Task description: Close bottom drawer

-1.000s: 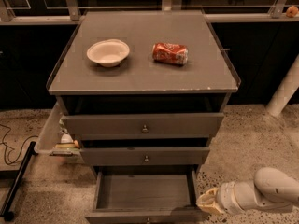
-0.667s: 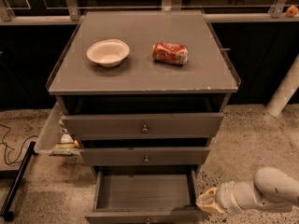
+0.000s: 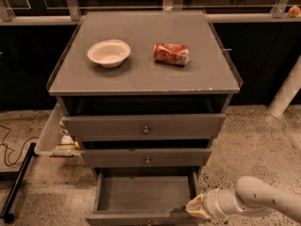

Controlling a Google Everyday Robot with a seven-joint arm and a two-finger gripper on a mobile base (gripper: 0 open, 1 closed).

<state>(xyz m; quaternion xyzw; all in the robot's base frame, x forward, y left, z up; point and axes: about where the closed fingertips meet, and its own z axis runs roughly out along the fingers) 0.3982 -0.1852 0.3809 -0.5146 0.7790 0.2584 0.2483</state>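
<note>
You are working the approach step of closing the bottom drawer (image 3: 145, 194), which is sitting pulled well out at the foot of the grey cabinet (image 3: 221, 108), its plain box interior showing and its front panel running along the lower edge of the view. Your gripper (image 3: 196, 207) is hanging low at the drawer's right front corner, just beside or perhaps touching it; it is pressed together, but you cannot tell from here whether contact is made. The push itself is not yet done. The next move is probably asking you to get the gripper squarely against the front panel, nearer the middle by the knob (image 3: 148, 222) than the corner, and then press straight in toward the cabinet so the drawer is not skewing. The bowl (image 3: 108, 52) and the can (image 3: 171, 53) on the counter (image 3: 141, 76) are lying well clear.
</note>
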